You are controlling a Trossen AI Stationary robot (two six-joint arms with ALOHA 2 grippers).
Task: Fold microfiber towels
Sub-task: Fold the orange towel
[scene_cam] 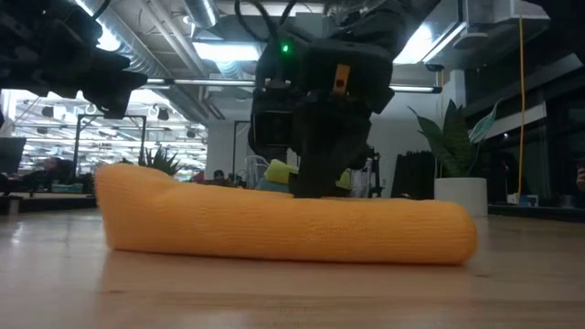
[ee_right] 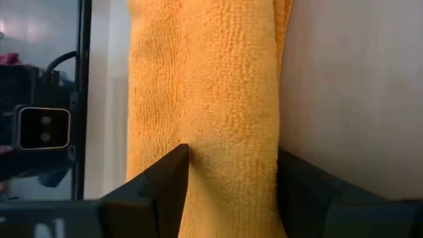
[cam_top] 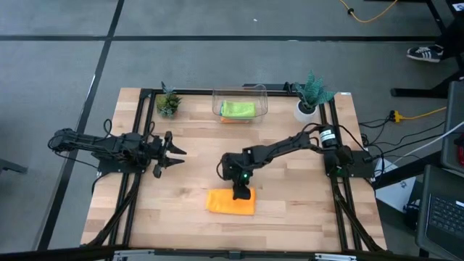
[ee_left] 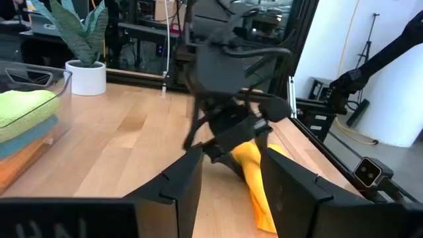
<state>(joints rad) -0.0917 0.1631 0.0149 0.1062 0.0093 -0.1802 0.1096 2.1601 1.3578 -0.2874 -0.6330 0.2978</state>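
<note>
Nearest me, at the front of the table [cam_top: 290,217], lies a folded orange towel [cam_top: 230,202], a flat oblong parallel to the front edge. My right gripper [cam_top: 242,193] is down on its far right part; in the right wrist view the two dark fingers [ee_right: 158,192] stand apart with the orange pile filling the gap between them, so the jaws are part open and straddle the towel's thick fold, though I cannot tell whether they actually pinch it. From table height the towel reads as a long rounded roll resting on the wood, with the gripper's dark body standing on top of it near the middle. Further back and to the left, my left gripper [cam_top: 176,152] hovers over bare wood, well apart from the towel, its fingers spread and holding nothing, pointing toward the right arm. At the far edge sits a clear bin [cam_top: 262,101] with a lime green towel [cam_top: 238,109] on top; the left wrist view shows that towel lying over a teal one [ee_left: 26,135] and an orange one [ee_left: 16,168], all stacked inside. A small plant [cam_top: 169,104] stands left of the bin, and a potted plant [cam_top: 310,96] in a white pot stands to its right.
</note>
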